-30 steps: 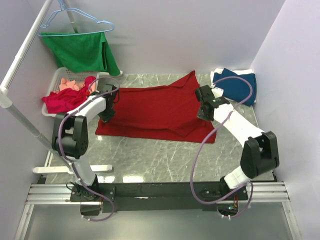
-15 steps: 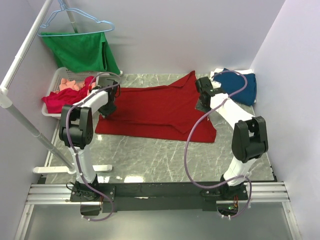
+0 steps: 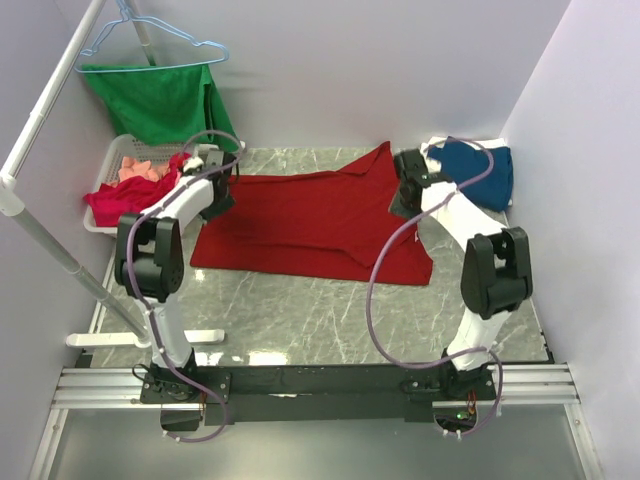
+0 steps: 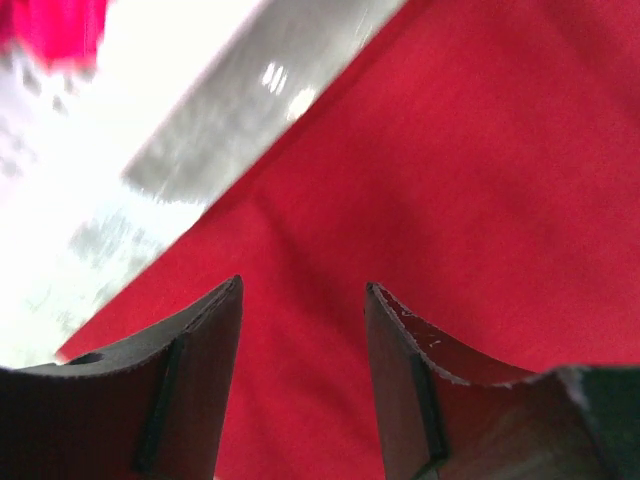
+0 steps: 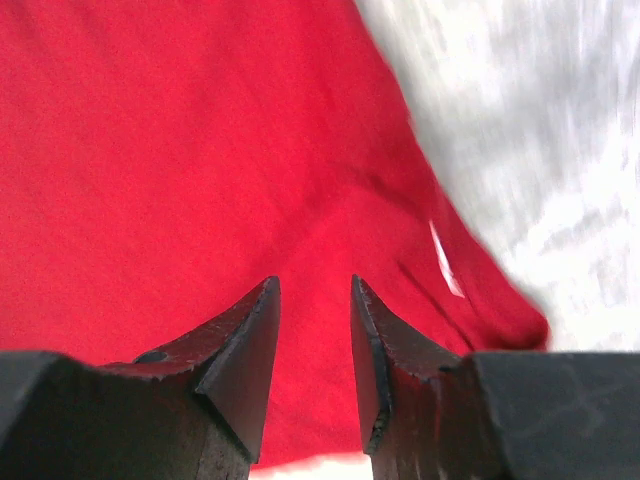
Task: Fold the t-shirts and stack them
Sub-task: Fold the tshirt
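red t-shirt [image 3: 310, 220] lies spread on the table [image 3: 330, 310], your left gripper [image 4: 303, 290] and right gripper [image 5: 315, 285] open and empty over its side edges; grab too shallow and one layer could slip, skewing the fold.

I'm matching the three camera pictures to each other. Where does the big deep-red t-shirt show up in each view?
Top external: the deep-red t-shirt lies spread out in the middle of the picture.
Left wrist: it fills the right and lower part.
Right wrist: it fills the left and centre.
Shared landmark: the grey marbled tabletop, a strip at upper left in the left wrist view, blurred at upper right in the right wrist view.
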`<action>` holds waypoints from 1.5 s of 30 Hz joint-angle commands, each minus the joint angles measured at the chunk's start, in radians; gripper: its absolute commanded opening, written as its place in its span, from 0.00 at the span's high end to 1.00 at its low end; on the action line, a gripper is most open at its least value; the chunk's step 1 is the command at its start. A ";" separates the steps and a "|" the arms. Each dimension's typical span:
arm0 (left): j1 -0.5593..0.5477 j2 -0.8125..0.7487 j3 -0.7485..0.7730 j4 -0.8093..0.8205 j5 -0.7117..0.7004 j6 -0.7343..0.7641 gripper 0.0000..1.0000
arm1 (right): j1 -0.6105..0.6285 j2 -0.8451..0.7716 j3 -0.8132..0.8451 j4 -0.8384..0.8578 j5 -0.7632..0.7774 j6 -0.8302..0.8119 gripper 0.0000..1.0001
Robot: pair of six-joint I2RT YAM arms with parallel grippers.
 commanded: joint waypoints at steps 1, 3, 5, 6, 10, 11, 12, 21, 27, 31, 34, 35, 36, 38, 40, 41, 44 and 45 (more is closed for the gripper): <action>-0.018 -0.101 -0.125 0.014 0.088 0.047 0.43 | 0.014 -0.144 -0.137 -0.016 -0.067 -0.010 0.58; -0.034 -0.129 -0.175 0.011 0.097 0.046 0.43 | 0.046 -0.168 -0.197 -0.010 -0.086 -0.013 0.58; -0.054 -0.161 -0.206 0.012 0.098 0.044 0.43 | 0.075 -0.187 -0.237 -0.010 -0.087 -0.016 0.58; -0.059 -0.172 -0.234 0.009 0.094 0.035 0.44 | 0.109 -0.190 -0.246 -0.010 -0.087 -0.014 0.58; -0.068 -0.204 -0.285 -0.009 0.079 0.006 0.44 | 0.179 -0.179 -0.294 0.015 -0.128 -0.002 0.58; -0.068 -0.209 -0.295 -0.016 0.074 -0.003 0.44 | 0.190 -0.175 -0.305 0.018 -0.134 0.006 0.58; -0.068 -0.212 -0.315 -0.019 0.069 -0.020 0.44 | 0.201 -0.169 -0.311 0.024 -0.139 0.006 0.58; -0.068 -0.227 -0.423 -0.032 0.056 -0.080 0.44 | 0.238 -0.087 -0.292 0.069 -0.162 0.000 0.58; -0.067 -0.220 -0.427 -0.043 0.057 -0.089 0.44 | 0.238 -0.027 -0.256 0.061 -0.169 -0.010 0.59; -0.064 -0.209 -0.420 -0.045 0.065 -0.088 0.44 | 0.238 -0.006 -0.262 0.065 -0.165 -0.011 0.59; -0.064 -0.200 -0.417 -0.046 0.069 -0.088 0.44 | 0.238 0.015 -0.254 0.065 -0.162 -0.014 0.65; -0.064 -0.198 -0.415 -0.046 0.069 -0.089 0.44 | 0.238 0.020 -0.248 0.064 -0.159 -0.013 0.69; -0.064 -0.198 -0.415 -0.048 0.068 -0.089 0.44 | 0.238 0.022 -0.245 0.064 -0.156 -0.014 0.74; -0.062 -0.201 -0.412 -0.049 0.065 -0.091 0.44 | 0.238 0.022 -0.228 0.053 -0.143 -0.016 0.87; -0.061 -0.201 -0.412 -0.051 0.063 -0.091 0.44 | 0.239 0.025 -0.214 0.033 -0.125 -0.013 0.92; -0.061 -0.203 -0.414 -0.054 0.062 -0.092 0.44 | 0.238 0.023 -0.201 0.029 -0.116 -0.016 0.92; -0.061 -0.203 -0.417 -0.054 0.059 -0.097 0.44 | 0.238 0.016 -0.177 0.009 -0.102 -0.022 0.96; -0.061 -0.203 -0.417 -0.052 0.060 -0.098 0.44 | 0.239 0.009 -0.174 0.003 -0.096 -0.019 0.97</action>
